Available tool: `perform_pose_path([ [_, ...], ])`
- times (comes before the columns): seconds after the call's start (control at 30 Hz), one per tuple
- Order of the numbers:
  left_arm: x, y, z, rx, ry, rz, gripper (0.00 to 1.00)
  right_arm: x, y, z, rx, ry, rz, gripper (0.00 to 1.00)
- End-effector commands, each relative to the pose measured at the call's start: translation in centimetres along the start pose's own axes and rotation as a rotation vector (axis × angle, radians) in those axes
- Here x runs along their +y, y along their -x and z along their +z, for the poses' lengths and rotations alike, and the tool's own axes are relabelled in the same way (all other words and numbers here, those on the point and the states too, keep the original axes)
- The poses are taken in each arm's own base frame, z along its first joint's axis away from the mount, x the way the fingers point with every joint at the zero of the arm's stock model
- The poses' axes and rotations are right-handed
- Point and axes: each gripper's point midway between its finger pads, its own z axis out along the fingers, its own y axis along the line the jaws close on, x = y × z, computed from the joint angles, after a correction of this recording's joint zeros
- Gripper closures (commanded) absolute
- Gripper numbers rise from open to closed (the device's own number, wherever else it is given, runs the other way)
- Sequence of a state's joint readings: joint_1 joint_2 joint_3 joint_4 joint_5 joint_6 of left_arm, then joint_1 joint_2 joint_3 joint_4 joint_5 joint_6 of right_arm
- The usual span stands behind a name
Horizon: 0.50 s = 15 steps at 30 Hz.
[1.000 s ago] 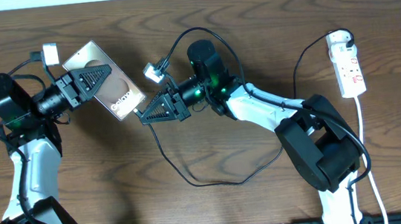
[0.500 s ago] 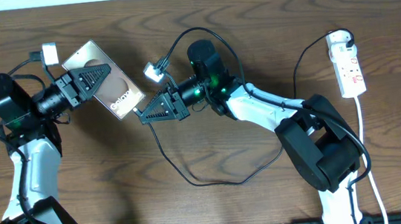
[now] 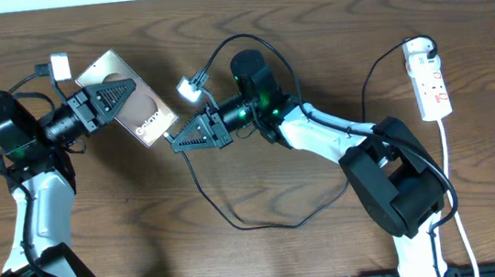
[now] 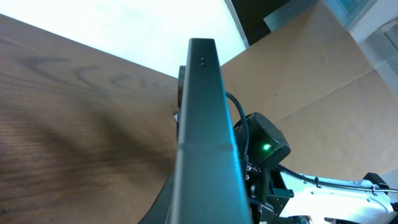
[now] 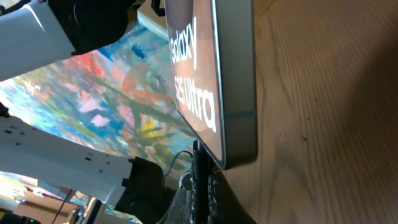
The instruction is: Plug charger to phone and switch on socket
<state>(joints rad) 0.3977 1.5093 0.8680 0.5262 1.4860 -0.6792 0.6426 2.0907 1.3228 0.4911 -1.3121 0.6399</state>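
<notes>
The phone (image 3: pixel 155 122) is a bronze slab with white lettering, tilted at the back left with my left gripper (image 3: pixel 128 94) shut on it. The left wrist view shows it edge-on as a dark bar (image 4: pixel 205 130). My right gripper (image 3: pixel 175 143) is shut on the charger plug, whose silver tip (image 5: pixel 200 167) touches the phone's lower end (image 5: pixel 214 81) beside the lettering. From there the thin black charger cable (image 3: pixel 228 216) loops toward the table's front. The white socket (image 3: pixel 431 82) lies at the far right, away from both grippers.
The right arm's base (image 3: pixel 396 187) stands at the front right and the left arm's (image 3: pixel 38 207) at the front left. A white cord (image 3: pixel 455 200) runs from the socket to the front edge. Black arm cables arch above the right wrist (image 3: pixel 247 42).
</notes>
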Motion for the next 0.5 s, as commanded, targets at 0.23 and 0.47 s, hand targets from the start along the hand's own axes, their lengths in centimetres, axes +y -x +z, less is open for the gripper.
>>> perform_pose_path([
  [0.23, -1.6, -1.1, 0.2, 0.068, -0.071, 0.004, 0.93, 0.5, 2.0, 0.2, -0.054, -0.036, -0.070, 0.99],
  [0.47, -1.6, -1.1, 0.2, 0.068, -0.071, 0.004, 0.92, 1.7, 1.8, 0.2, -0.031, 0.018, -0.128, 0.99],
])
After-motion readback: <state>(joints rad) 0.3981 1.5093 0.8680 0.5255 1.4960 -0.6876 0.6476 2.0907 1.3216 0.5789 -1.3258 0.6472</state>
